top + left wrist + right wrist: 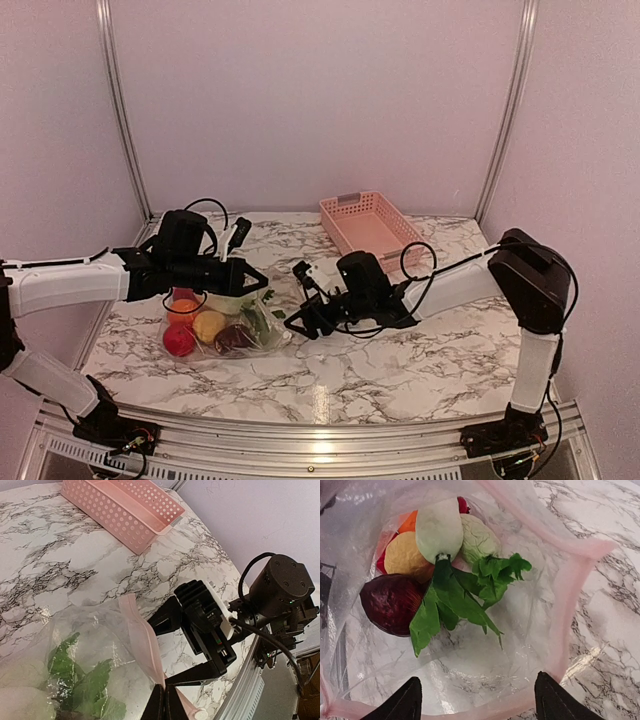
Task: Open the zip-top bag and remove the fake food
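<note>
The zip-top bag [225,322] lies on the marble table, left of centre, with its mouth spread wide. My left gripper [165,705] is shut on the bag's pink zip strip [142,640] and holds that edge up. In front of the mouth my right gripper [477,702] is open, its fingertips [555,702] standing on the outer side of the near pink lip [570,595]. Inside the bag lies the fake food: a dark red piece [390,602], a yellow one [405,555], a white root [440,527] with green leaves [455,600], and a pale cabbage [477,540].
A pink slatted basket [370,225] stands at the back, right of centre, also in the left wrist view [125,510]. The right arm's wrist [280,587] hangs close beside the bag's mouth. Pale lilac walls enclose the table [400,375] on three sides.
</note>
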{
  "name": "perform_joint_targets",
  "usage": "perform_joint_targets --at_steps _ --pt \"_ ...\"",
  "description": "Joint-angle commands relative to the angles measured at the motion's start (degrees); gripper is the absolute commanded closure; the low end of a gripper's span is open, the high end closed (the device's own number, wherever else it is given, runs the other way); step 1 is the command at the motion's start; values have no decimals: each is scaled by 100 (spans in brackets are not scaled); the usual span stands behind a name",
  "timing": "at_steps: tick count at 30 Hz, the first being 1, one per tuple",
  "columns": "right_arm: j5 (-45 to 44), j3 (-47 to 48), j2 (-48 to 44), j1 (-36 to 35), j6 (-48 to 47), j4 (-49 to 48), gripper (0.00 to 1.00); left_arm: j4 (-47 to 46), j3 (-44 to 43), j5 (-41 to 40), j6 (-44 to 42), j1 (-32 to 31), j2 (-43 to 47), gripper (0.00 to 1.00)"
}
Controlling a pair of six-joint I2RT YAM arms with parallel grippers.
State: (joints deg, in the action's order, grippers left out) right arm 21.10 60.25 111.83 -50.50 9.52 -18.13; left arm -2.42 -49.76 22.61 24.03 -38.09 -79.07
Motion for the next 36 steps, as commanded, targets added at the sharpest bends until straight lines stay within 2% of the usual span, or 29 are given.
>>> perform_joint_targets --at_steps 1,6,17,19,21,25,28,30,33,36 --pt "74 295 -123 -122 -574 -672 23 -174 -141 303 -51 12 -125 100" --pt "107 719 261 -264 -1100 -873 23 -106 -198 381 -63 3 -187 100" --pt "303 1187 1123 -344 -1209 -1631 22 -17 -374 363 46 11 -285 100" --pt "382 1261 1229 -339 -1249 -1650 22 63 -403 268 148 78 -223 90" --pt "366 1283 1304 -345 -1347 -1634 22 127 -346 278 349 297 -90 74" --pt "366 1319 1422 -346 -1497 -1544 21 226 19 325 816 1021 443 43" --pt "460 1339 1501 -343 -1559 -1461 20 555 323 -112 986 1562 1004 23" --pt "545 1340 1529 -343 -1590 -1436 20 975 447 -508 1071 1961 1162 20" --pt "651 1418 1597 -342 -1673 -1340 21 1720 572 -999 1094 2537 1098 22" --pt "749 1539 1659 -346 -1769 -1259 24 1905 815 -998 1111 2970 949 23"
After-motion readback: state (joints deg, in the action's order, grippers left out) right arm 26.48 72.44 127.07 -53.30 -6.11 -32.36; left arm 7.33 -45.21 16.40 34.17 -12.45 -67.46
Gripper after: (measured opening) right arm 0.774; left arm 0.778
